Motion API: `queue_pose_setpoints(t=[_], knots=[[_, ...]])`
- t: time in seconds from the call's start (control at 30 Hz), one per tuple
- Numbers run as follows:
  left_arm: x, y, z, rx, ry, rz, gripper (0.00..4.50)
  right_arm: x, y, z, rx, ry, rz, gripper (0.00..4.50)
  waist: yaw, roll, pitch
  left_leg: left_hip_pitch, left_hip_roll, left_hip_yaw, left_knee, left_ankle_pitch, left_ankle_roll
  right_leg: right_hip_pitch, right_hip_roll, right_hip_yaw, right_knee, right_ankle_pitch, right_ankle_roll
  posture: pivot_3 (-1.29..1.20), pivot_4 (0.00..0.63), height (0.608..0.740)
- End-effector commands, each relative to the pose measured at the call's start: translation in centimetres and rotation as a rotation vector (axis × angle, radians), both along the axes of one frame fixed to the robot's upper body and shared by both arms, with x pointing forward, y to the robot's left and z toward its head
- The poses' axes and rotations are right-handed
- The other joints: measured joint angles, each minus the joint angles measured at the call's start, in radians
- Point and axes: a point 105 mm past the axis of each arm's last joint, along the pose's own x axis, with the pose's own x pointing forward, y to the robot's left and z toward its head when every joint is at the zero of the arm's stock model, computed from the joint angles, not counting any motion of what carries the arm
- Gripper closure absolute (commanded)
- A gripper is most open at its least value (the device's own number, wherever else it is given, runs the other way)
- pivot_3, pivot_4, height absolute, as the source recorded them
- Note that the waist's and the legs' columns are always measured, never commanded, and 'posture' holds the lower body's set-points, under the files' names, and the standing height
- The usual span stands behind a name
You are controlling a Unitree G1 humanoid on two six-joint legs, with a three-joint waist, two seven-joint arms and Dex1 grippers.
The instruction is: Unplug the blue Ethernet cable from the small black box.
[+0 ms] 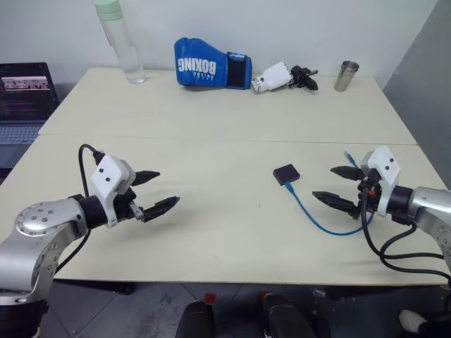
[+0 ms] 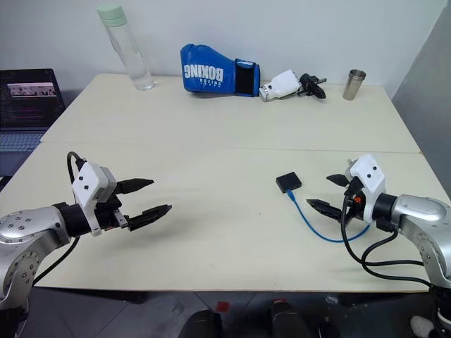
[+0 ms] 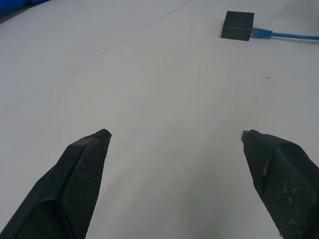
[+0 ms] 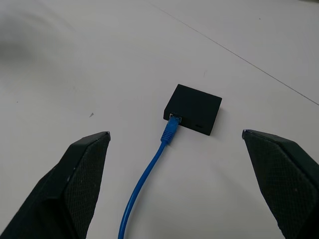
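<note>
Matte-black, the one small square box (image 1: 286, 174) lies right of centre on the cream table (image 1: 211, 127), one thin blue Ethernet cable (image 1: 317, 215) plugged in; left gripper (image 1: 156, 190) and right gripper (image 1: 338, 186) both gape empty.

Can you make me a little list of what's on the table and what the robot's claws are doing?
box: black box lying flat on the table
cable: blue cable plugged into the box, curving toward the right claw
left claw: open, holding nothing, far from the box
right claw: open, holding nothing, close to the cable
far edge: bottle, boxing glove, spare gripper, metal cup
beside table: laptop
job: not done, cable plugged in
</note>
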Motion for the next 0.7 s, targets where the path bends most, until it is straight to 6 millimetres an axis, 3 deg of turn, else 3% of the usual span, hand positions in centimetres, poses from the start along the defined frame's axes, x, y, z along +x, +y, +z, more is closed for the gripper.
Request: queue_pose_setpoints(t=[0.03,0.47,0.7], knots=[[-0.2,-0.4,1.0,0.017,-0.042,-0.031,0.02,-0.1,-0.6,1.2,0.0,-0.039,-0.014,0.0,0.0,0.0,0.0,0.0,0.0,0.0,0.0,0.0,0.0,0.0,0.0,0.0,0.0,0.0,0.0,0.0,0.15,0.74],[0.1,-1.3,1.9,0.019,-0.059,-0.075,0.02,-0.7,-0.5,0.6,-0.017,0.01,-0.012,0.0,0.0,0.0,0.0,0.0,0.0,0.0,0.0,0.0,0.0,0.0,0.0,0.0,0.0,0.0,0.0,0.0,0.15,0.74],[-0.4,-3.6,2.7,-0.018,-0.073,-0.211,0.02,-1.1,-0.7,-0.1,-0.017,0.033,-0.012,0.0,0.0,0.0,0.0,0.0,0.0,0.0,0.0,0.0,0.0,0.0,0.0,0.0,0.0,0.0,0.0,0.0,0.15,0.74]])
